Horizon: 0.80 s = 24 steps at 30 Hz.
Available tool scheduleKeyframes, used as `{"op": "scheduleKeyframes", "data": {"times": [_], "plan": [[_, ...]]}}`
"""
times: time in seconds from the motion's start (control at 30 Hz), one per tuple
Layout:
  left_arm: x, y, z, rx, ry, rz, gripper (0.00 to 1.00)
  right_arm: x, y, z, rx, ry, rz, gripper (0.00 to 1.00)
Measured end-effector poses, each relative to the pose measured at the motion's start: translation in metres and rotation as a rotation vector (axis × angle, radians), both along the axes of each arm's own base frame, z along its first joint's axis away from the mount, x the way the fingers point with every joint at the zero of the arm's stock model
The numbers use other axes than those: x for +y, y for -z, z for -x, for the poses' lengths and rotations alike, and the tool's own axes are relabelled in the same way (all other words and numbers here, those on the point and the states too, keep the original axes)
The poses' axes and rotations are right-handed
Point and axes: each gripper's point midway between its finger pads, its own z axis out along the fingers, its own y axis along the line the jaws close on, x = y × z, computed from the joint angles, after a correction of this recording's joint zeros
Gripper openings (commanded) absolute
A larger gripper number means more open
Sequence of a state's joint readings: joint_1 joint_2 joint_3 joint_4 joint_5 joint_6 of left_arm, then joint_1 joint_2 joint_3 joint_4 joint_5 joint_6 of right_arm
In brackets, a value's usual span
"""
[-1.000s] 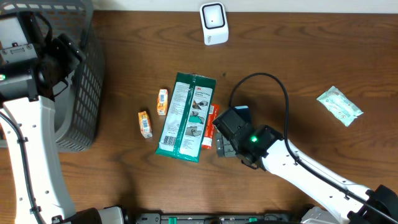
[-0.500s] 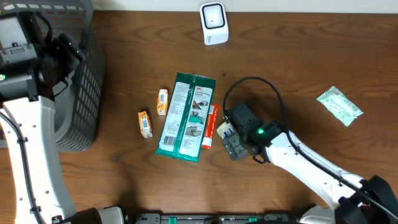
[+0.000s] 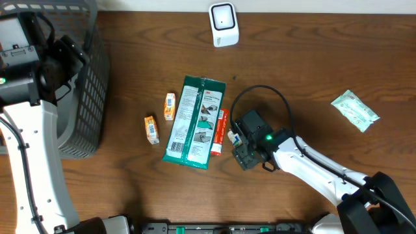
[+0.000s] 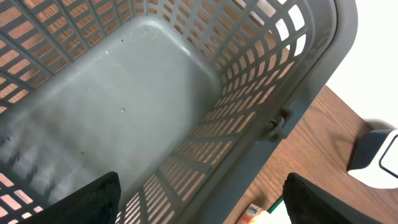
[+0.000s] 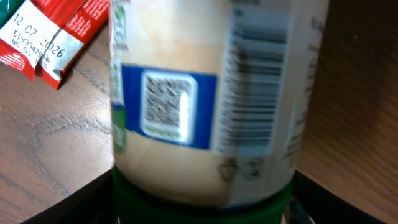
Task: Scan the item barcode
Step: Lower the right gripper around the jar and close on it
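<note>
**Right gripper** (image 3: 239, 140): the entry nearest you, low over the brown wooden worktop (image 3: 325, 65), right of centre. Its jaws stand on either side of the item. You cannot tell whether the pads have met it.

**Item: cream plastic bottle with green cap and blue label panel** (image 5: 199, 106). It appears to lie on the worktop under that gripper, just right of the pair of red sachets (image 5: 43, 37).
- Long axis: along the gripper's reach, cap end toward the wrist, base end pointing away.
- Barcode: on the upper side, facing the wrist camera and running along the bottle's length.
- From overhead the gripper hides nearly all of it.

**Step in hand**, as I judge it: the pick-up, with the scan not yet begun. Your next move calls for a firm hold across the round body and a lift. Then carry it far, turning the wrist so the barcode faces the reader. A round bottle may roll between the pads.

**Long green flat packet** (image 3: 195, 120): left of the sachets, lengthwise near to far.

**Two small orange cartons** (image 3: 151, 129): left of the packet.

**White-and-green sachet** (image 3: 354, 110): well apart, at the right.

**Left gripper** (image 4: 214, 199): wide and empty, above the grey plastic lattice basket (image 3: 88, 84) at far left.

**White boxy device** (image 3: 223, 25): at the far edge, centre. It is probably the scanner.
</note>
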<state>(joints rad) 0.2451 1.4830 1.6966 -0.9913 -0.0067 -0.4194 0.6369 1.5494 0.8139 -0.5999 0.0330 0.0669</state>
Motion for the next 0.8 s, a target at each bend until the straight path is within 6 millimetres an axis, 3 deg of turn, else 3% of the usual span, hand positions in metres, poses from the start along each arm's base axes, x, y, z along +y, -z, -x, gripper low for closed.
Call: {"op": "scheduleKeyframes", "data": {"times": [0.43,0.57,0.8], "plan": [[0.0001,0.0001,0.0001,0.000,0.000,0.000,0.84,0.0052,0.0033,-0.0061,-0.037,-0.002,-0.031,0.70],[0.0001,0.0000,0.0000,0.000,0.000,0.000,0.84,0.0041,0.0045,-0.0045,-0.031,0.000,-0.028,0.56],[0.0001,0.0001,0.0001,0.000,0.000,0.000,0.84,0.0011,0.0034,-0.0004,-0.009,-0.001,-0.012,0.49]]}}
